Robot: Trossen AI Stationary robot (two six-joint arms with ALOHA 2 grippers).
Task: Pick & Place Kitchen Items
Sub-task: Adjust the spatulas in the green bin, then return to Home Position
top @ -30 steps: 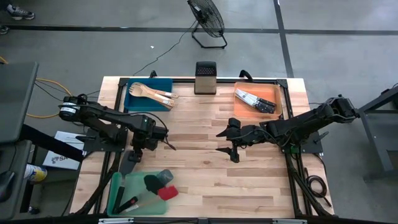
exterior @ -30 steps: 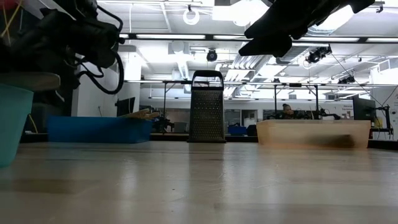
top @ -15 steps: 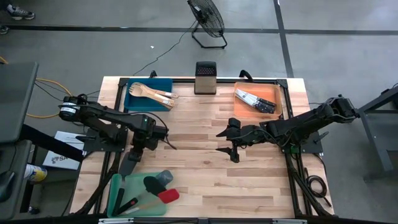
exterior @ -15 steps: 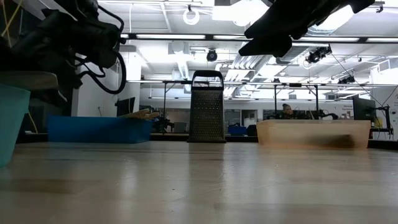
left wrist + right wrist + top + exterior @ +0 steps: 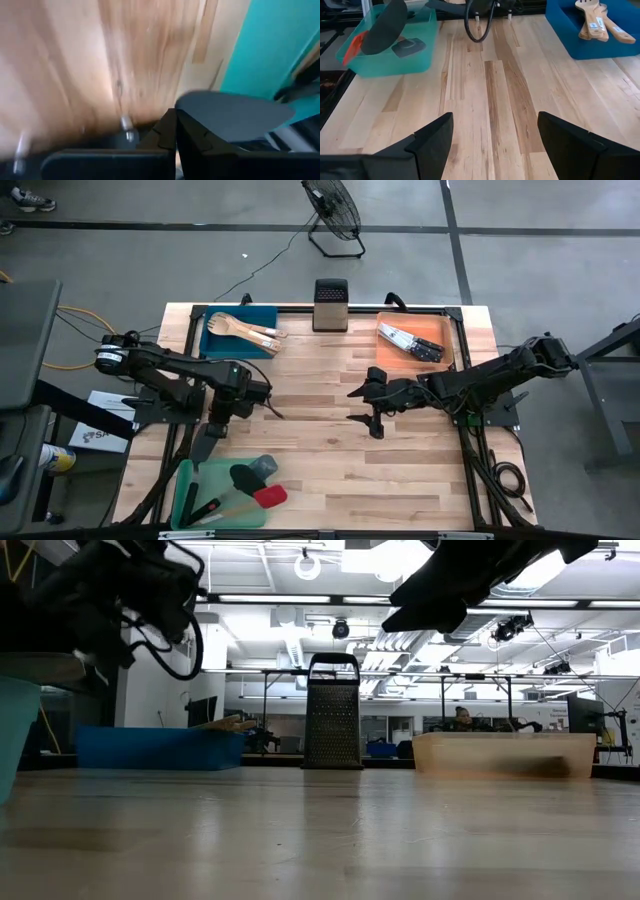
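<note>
A grey spatula (image 5: 203, 448) is near the table's left edge, just beyond the green tray (image 5: 200, 500), and my left gripper (image 5: 212, 428) is shut on it. Its broad blade (image 5: 235, 115) shows past the shut fingers in the left wrist view. In the low view the blade (image 5: 45, 668) is above the tray's rim (image 5: 15, 730). My right gripper (image 5: 362, 408) hangs open over the middle of the table with nothing between its fingers. Black, grey and red spatulas (image 5: 250, 480) lie in the green tray. My left gripper is shut on the grey spatula where the blade's edge (image 5: 182, 106) meets the fingertips, slanting down from the far side. The fingers themselves hide the place of contact. The blade sticks out past the fingers toward the green tray, clear of the table in the low view.
A blue tray (image 5: 262, 315) with wooden utensils (image 5: 245, 328) stands at the far left. An orange tray (image 5: 440, 330) with knives (image 5: 410, 340) stands at the far right. An upright metal grater (image 5: 330, 305) is between them. Bare wood lies between the arms.
The grey spatula's blade stands a little higher above the green tray's rim in the low view than it did a second ago, along with my left hand.
</note>
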